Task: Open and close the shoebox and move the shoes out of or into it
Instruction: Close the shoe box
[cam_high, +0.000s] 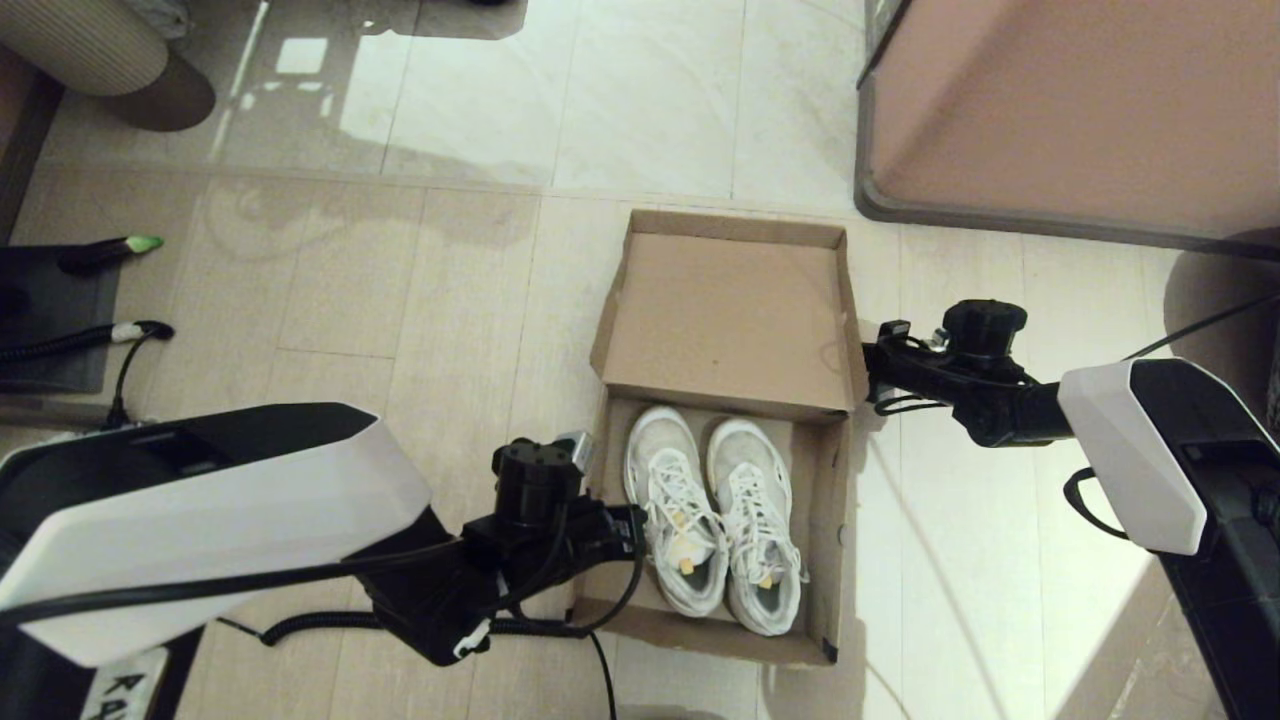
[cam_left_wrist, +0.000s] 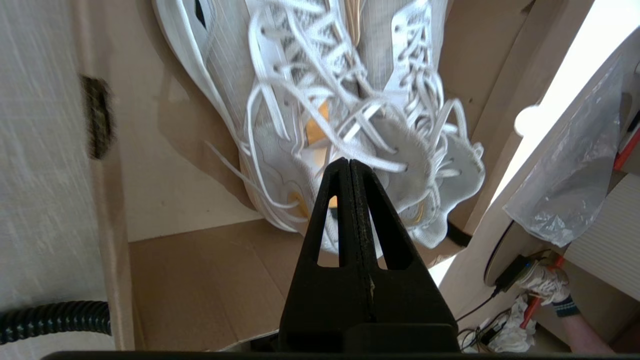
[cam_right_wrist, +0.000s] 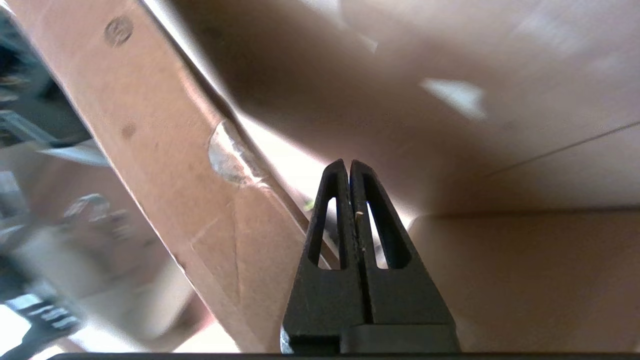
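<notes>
Cardboard box (cam_high: 700, 310) open, shoes (cam_high: 715, 520) inside; your L gripper (cam_left_wrist: 349, 162) & R gripper (cam_right_wrist: 348, 162): fingers pressed together, empty.

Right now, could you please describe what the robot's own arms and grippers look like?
Both arms have glossy white shells over black housings, ending in black wrists with round knobbed caps. Thin black cables trail along the left arm. The left gripper and the right gripper are alike: matte black, tapering triangular fingers with slot cut-outs.
</notes>
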